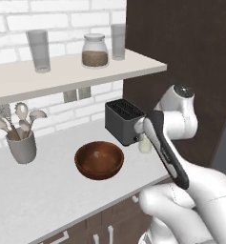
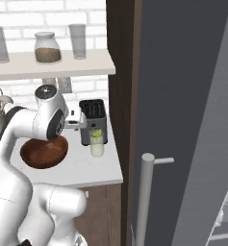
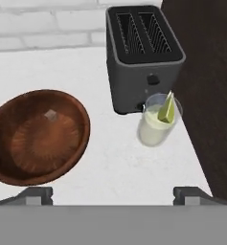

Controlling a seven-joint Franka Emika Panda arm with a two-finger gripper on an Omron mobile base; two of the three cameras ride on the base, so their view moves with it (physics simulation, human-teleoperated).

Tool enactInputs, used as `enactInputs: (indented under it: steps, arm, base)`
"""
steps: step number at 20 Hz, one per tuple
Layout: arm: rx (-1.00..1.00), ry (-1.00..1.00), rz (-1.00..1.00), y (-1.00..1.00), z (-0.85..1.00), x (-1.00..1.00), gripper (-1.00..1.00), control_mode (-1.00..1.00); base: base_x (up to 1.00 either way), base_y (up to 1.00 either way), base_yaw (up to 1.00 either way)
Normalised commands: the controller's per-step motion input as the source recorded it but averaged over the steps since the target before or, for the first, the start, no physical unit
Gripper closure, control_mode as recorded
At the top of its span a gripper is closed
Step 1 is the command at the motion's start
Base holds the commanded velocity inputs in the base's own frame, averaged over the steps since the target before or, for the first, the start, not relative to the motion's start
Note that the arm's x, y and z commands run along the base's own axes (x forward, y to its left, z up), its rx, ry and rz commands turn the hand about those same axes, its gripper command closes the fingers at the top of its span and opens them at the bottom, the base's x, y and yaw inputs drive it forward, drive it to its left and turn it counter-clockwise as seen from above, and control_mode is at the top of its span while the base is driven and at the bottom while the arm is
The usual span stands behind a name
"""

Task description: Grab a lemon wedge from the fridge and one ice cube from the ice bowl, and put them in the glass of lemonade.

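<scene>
We find the wedge [image 3: 167,109] already in the glass [image 3: 157,125], its green-yellow tip standing above the rim. The glass sits on the counter [image 1: 47,190] just in front of the toaster [image 3: 142,52], near the counter's right edge, beside the dark cabinet [image 1: 181,47]. The first half of the task appears done.

The gripper [image 3: 113,195] hangs above the counter with its jaws spread wide and nothing between them; both finger tips stand well apart at the bottom of the hand view. We judge it released and free.

The bowl [image 3: 36,136] lies to the left of the glass, apart from it. Inside, toward its far wall, we see one small pale cube [image 3: 51,115]; it is faint against the wood, and we take it for the ice cube, though the view is too coarse to be sure of its edges.

The fridge [image 2: 183,96] stands at the right, past the cabinet, with its bar handle [image 2: 144,202] in the near foreground.

The step in hand, in our judgement, is the ice cube. The next move calls for shifting the hand left over the bowl, descending inside its rim, and closing on a very small, slippery piece without striking the wood. The carry to the glass is then short.
</scene>
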Motion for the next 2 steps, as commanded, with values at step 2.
enactInputs:
  steps: [2]
  arm:
    - [0.01,-0.15,0.08,0.40,0.46,-0.31,-1.00,-1.00]
  base:
    - [0.00,0.00,0.00]
